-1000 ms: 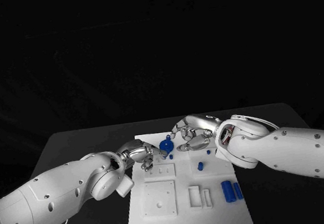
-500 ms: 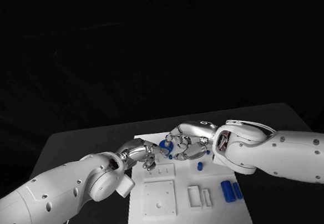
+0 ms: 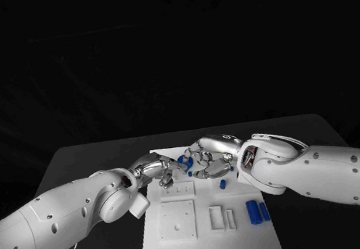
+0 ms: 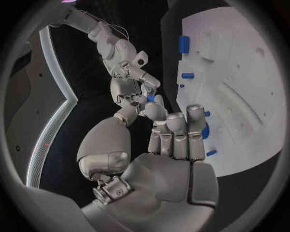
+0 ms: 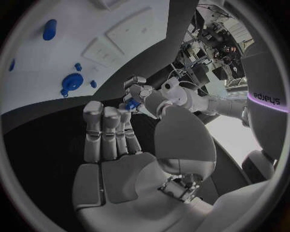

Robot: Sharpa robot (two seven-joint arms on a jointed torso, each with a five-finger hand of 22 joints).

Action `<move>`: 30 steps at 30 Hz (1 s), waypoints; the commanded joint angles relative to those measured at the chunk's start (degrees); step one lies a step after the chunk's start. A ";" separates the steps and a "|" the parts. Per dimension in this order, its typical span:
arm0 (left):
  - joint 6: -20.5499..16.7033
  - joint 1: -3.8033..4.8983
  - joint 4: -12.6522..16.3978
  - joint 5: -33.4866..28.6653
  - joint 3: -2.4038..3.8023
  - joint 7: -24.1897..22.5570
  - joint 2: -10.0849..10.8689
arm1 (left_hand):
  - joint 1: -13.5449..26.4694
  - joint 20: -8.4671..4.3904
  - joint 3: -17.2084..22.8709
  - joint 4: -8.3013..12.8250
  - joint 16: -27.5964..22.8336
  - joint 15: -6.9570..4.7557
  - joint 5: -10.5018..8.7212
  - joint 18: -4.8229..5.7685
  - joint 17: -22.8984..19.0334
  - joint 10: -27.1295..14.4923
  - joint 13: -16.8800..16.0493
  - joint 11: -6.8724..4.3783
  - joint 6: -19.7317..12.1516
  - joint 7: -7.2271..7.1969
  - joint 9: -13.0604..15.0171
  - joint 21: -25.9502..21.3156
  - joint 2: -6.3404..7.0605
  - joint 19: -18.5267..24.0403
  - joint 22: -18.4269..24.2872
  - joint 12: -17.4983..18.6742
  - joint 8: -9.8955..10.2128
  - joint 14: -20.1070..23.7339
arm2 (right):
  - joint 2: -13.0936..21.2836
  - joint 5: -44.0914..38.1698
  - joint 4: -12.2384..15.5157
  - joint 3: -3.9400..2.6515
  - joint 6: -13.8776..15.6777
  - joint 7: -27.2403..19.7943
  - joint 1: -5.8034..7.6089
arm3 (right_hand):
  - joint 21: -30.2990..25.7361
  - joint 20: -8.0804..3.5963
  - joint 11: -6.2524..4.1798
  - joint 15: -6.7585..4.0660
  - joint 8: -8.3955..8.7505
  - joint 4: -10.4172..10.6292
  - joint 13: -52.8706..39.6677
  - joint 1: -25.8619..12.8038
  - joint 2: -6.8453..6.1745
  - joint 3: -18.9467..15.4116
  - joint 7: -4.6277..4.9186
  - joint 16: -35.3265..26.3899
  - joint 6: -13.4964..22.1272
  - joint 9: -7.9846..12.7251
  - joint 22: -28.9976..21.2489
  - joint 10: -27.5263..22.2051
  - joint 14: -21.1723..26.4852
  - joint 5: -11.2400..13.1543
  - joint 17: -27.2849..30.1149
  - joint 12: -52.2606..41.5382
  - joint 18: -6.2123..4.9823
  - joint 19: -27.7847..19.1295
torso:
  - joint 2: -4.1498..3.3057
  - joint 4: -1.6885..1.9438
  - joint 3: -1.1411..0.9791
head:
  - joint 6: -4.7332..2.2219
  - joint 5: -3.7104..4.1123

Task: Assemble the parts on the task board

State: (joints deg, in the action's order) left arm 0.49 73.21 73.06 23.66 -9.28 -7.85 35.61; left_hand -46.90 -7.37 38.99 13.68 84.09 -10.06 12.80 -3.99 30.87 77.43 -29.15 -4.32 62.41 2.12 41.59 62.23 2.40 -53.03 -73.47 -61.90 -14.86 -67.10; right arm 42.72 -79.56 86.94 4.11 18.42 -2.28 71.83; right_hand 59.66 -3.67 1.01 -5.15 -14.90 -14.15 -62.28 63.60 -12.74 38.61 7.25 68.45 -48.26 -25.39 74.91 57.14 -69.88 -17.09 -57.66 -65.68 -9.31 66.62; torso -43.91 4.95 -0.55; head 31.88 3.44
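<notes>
1. When I compared this moment with a second earlier, my right hand point(image 3: 206, 156) had moved left and nearer across the far part of the task board point(image 3: 209, 245), and it had closed the gap to my left hand point(image 3: 155, 169). The left hand had barely shifted.
2. The two sets of fingertips met round a small blue part point(image 4: 150, 98), which was held up off the board between them.
3. The fingers of both hands lay close together and reached forward. I could not tell which hand actually gripped the part, or whether both did.
4. The blue disc point(image 5: 72, 82) lay flat on the board just beside the meeting point. In the head view my right hand now covered part of it.
5. I judged this to be a handover, or a shared adjustment of the small part before seating. No insertion had been made yet.
6. Edges: the hands worked close to the far edge of the board, towards its left side, with bare table point(image 3: 86, 158) beyond. A dropped part there could roll off the plate.
7. Open room: the near half of the board was free of my arms. It carried a short blue peg point(image 3: 223, 185) near the middle and two blue cylinders point(image 3: 252, 212) at the near right, well apart from the hands.
8. The forearms converged from both sides, so little side room was left between them. Withdrawal towards me looked the least obstructed.
</notes>
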 commanded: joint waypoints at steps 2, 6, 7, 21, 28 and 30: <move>-0.05 0.03 -0.27 -2.33 0.04 -0.07 0.06 | -4.10 -7.07 0.11 -0.05 0.16 -0.31 0.84 1.07 0.00 -0.52 0.00 0.06 0.02 0.11 0.18 -0.45 -4.96 0.46 -0.06 -0.03 -0.26 0.13 | 0.08 -0.68 0.27 0.01 0.55 -1.04 -0.08 | 0.35 0.20 -0.56 -0.54 -0.67 0.02 0.10 0.25 0.41 0.61 -0.47 0.30 -0.49 -0.23 1.17 0.19 -0.08 0.53 -0.13 -0.40 -5.69 0.25 | 0.01 -0.01 -0.04 | -0.03 -0.04; -0.50 0.03 -0.52 -3.44 0.02 0.18 0.12 | -4.01 -7.07 0.08 -0.07 0.20 -0.31 1.16 1.10 0.02 -0.56 -0.02 0.05 0.06 0.11 0.27 -0.47 -5.03 0.49 -0.09 -0.08 -0.27 0.18 | 0.18 -0.85 0.28 0.01 0.24 -0.91 -0.08 | 0.42 0.17 -0.62 -0.62 -0.95 0.17 0.15 0.11 0.44 0.90 -0.52 0.32 -0.90 -0.32 1.16 0.21 -0.11 0.66 -0.15 -0.46 -5.69 0.29 | 0.00 -0.01 -0.04 | 0.00 -0.06; -0.61 0.03 -0.57 -3.89 0.02 0.21 0.14 | -3.93 -7.06 0.04 -0.05 0.23 -0.31 1.35 1.12 0.03 -0.58 -0.02 0.04 0.09 0.10 0.32 -0.48 -5.02 0.51 -0.11 -0.10 -0.28 0.21 | 0.19 -1.00 0.31 0.01 0.14 -0.89 -0.08 | 0.45 0.15 -0.61 -0.61 -1.05 0.18 0.17 0.07 0.41 0.98 -0.49 0.33 -1.06 -0.35 1.16 0.21 -0.12 0.67 -0.16 -0.48 -5.69 0.29 | 0.00 -0.01 -0.03 | -0.01 -0.04; -1.79 0.03 -0.66 -6.14 0.02 0.88 -0.14 | -3.55 -7.08 -0.07 0.13 0.32 -0.33 2.31 1.18 0.06 -0.70 -0.02 0.02 0.27 0.07 0.60 -0.53 -5.09 0.60 -0.25 -0.20 -0.33 0.37 | -0.50 -5.13 0.65 0.44 -0.31 1.10 -0.23 | 0.57 0.08 0.12 0.05 -1.33 0.84 0.37 -0.77 -0.18 1.38 0.32 0.30 -1.56 -0.32 1.07 0.04 -0.05 1.30 -0.25 -0.60 -5.69 0.25 | 0.00 0.02 0.05 | -0.17 -0.01; -2.37 0.03 -0.74 -6.22 0.02 1.31 -0.15 | -3.60 -7.10 -0.01 0.30 0.27 -0.33 2.43 1.17 0.03 -0.79 0.02 0.01 0.31 0.06 0.67 -0.54 -5.00 0.64 -0.30 -0.15 -0.33 0.46 | -0.74 -5.58 0.64 0.70 -0.02 1.63 -0.32 | 0.60 0.05 0.84 0.71 -1.18 1.53 0.47 -0.96 -0.67 1.82 1.08 0.35 -1.41 -0.15 1.03 0.04 -0.14 1.52 -0.30 -0.76 -5.69 0.35 | -0.02 0.03 0.06 | -0.21 -0.05; -2.73 0.03 -0.76 -6.22 0.01 1.57 -0.15 | -3.64 -7.11 0.01 0.36 0.27 -0.34 2.44 1.17 0.02 -0.79 0.03 0.01 0.32 0.05 0.69 -0.54 -4.97 0.64 -0.31 -0.15 -0.33 0.47 | -0.70 -5.59 0.69 0.71 0.05 1.63 -0.34 | 0.61 0.04 0.99 0.85 -1.14 1.66 0.49 -1.04 -0.83 1.85 1.25 0.37 -1.38 -0.11 1.02 0.04 -0.16 1.50 -0.31 -0.80 -5.69 0.38 | -0.01 0.02 0.06 | -0.23 -0.06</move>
State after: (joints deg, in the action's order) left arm -0.55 73.08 72.32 18.72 -9.43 -6.35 35.62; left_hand -46.42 -7.38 38.80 13.81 84.09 -9.96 15.04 -3.99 30.87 77.07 -29.16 -4.30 62.43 2.14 42.18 61.89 1.92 -52.62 -73.69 -61.90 -15.15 -66.69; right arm 42.20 -83.63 87.15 4.69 19.01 -0.12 71.70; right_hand 59.90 -3.65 1.65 -4.71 -16.26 -12.89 -61.83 62.82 -13.20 40.49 7.57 68.45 -48.97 -25.56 74.90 57.13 -69.91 -15.93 -57.91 -66.15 -9.40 66.60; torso -43.91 4.97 -0.48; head 31.67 3.42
